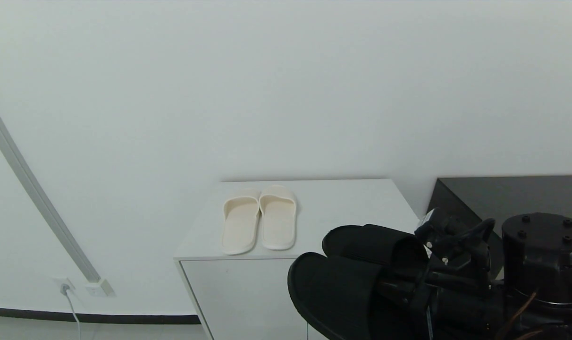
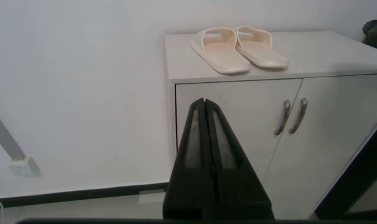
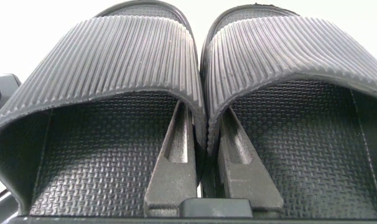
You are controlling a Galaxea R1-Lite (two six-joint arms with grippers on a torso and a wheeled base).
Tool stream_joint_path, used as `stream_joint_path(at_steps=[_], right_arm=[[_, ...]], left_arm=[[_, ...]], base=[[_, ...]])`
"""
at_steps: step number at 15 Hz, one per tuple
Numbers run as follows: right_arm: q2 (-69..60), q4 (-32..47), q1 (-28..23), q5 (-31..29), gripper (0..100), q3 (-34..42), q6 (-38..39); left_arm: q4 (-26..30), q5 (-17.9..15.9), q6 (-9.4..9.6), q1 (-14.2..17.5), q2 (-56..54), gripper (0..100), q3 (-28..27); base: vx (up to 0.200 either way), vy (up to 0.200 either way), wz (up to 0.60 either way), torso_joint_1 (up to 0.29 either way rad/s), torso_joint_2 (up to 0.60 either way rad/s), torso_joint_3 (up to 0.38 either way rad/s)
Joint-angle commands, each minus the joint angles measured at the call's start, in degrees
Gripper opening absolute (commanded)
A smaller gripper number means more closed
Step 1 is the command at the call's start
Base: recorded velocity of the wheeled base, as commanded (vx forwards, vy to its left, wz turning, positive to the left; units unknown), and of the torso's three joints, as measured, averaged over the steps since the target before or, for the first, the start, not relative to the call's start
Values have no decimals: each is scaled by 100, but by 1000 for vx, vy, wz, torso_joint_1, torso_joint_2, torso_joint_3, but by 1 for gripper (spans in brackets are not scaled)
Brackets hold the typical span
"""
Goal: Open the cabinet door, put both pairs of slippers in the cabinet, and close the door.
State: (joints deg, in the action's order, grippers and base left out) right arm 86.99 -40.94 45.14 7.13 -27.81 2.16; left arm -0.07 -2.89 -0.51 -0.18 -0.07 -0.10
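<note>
Evidently faced the closed cabinet doors with the left gripper, fingers together and empty, probably the nearer to the paired handles. Held the black slippers in the right gripper, clamped on their touching inner walls, toes toward the cabinet. Saw the cream slippers side by side on top. Lost the cabinet's base off-frame.

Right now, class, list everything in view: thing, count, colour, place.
cabinet: one, white, against the wall, doors shut
door handles: two, silvery, where the doors meet
cream slippers: one pair, cream, on the cabinet top
black slippers: one pair, black, in the right gripper
dark surface: one, black, right of the cabinet
wall socket: one, white, low on the wall, left
left gripper: one, black, shut, facing the cabinet front
right gripper: one, black, shut on the black slippers
</note>
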Motion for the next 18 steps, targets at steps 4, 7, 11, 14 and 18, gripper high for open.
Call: stream_joint_path(at_steps=[4,7,11,14,18], right_arm=[[-24,-11,3,16,0,47,-5],[-24,-11,3,8,0,74,-5],[2,-11,3,8,0,100,-5],[2,-11,3,8,0,109,-5],[2,-2,3,16,0,118,-14]], left_arm=[[-1,-1,-2,1,7,0,1],[-1,-1,-2,1,7,0,1],[-1,-1,-2,1,7,0,1],[-1,8,-10,1,7,0,1],[-1,8,-10,1,7,0,1]], base=[[-50,0,0,1,1,1],[-200,0,0,9,6,2],[-100,0,0,-5,0,0],[0,0,0,0,0,0],[0,0,0,0,0,0]])
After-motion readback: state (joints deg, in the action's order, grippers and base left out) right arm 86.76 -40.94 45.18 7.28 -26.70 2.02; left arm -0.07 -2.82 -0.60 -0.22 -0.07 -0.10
